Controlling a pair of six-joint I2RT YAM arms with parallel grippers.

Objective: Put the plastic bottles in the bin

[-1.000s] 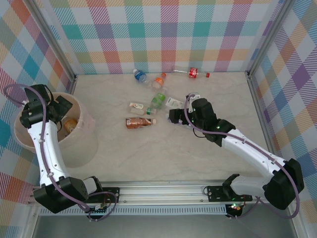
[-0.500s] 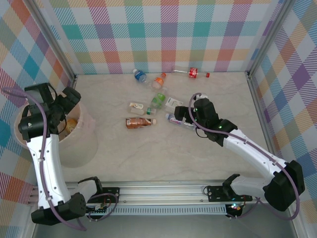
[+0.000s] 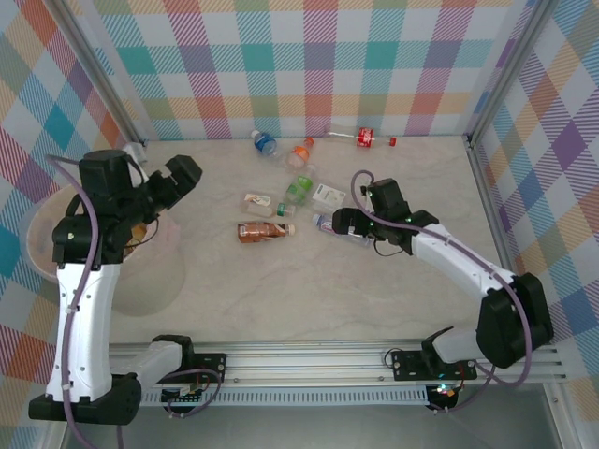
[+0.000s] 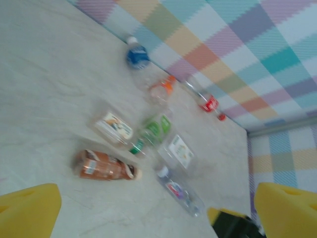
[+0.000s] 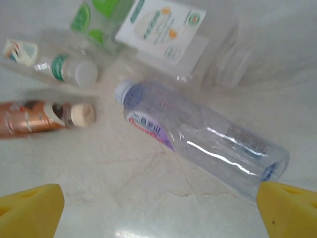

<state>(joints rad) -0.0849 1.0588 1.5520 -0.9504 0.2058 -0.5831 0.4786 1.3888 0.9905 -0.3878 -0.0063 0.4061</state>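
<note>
- Your left fingers [image 3: 170, 185] hang spread wide above the desk [image 3: 281, 281], just beside the bin [image 3: 154, 276], with nothing between them.
- The bin stands at the desk's left edge, partly hidden under the left arm.
- Your right fingers [image 3: 339, 224] are also fully apart, above the clear bottle [image 5: 198, 131], which is not yet between them.
- The clear bottle lies flat mid-desk. Its long axis runs left to right, with the cap toward the bin side and the base under the right wrist.
- The copper bottle [image 3: 262, 231] lies flat just left of it on the same left-right axis, its pale cap pointing right.
- The green bottle [image 3: 299, 190] lies behind them, slanted, with its cap toward the back right.
- The red-labelled bottle [image 3: 365, 138] lies along the back wall, its cap pointing right.
</note>
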